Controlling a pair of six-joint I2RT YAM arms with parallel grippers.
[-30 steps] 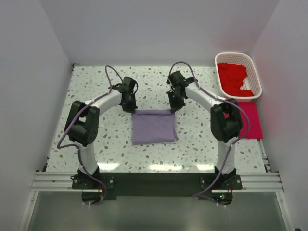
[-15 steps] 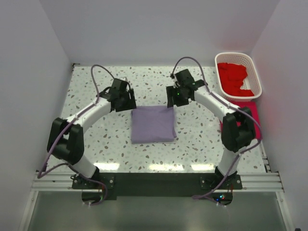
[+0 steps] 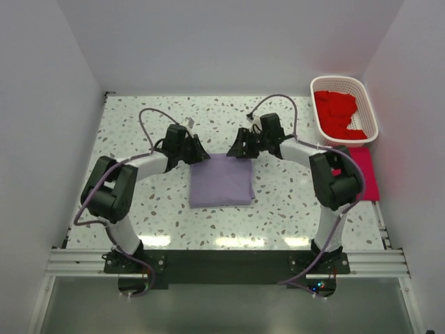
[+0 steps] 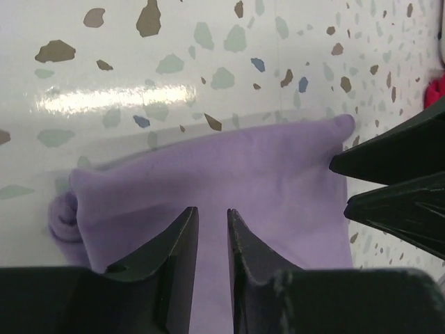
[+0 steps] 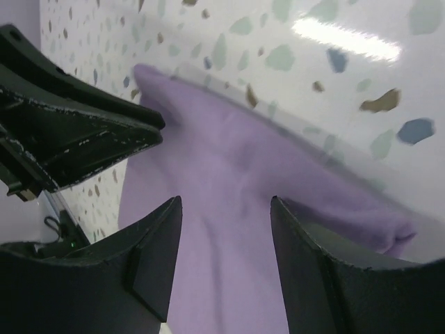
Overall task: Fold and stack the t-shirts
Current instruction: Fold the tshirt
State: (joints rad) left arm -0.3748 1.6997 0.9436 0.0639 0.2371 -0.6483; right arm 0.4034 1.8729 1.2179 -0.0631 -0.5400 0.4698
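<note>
A folded purple t-shirt (image 3: 221,179) lies flat on the speckled table (image 3: 139,209), in front of both arms. My left gripper (image 3: 199,155) hangs low at the shirt's far left corner and my right gripper (image 3: 238,149) at its far right corner, tips facing each other. In the left wrist view the left gripper (image 4: 212,210) shows a narrow gap over the purple t-shirt (image 4: 278,174), with nothing pinched. The right gripper (image 5: 226,200) stands about half open above the purple cloth (image 5: 229,174), holding nothing.
A white basket (image 3: 337,78) with red t-shirts (image 3: 337,110) stands at the far right corner. A folded magenta shirt (image 3: 364,179) lies in front of it, partly behind the right arm's elbow. White walls close in the table on three sides.
Both grippers went from shut to open, letting go of the shirt's far edge. They lifted back, then dropped low toward the far corners. The left jaws have since narrowed.
</note>
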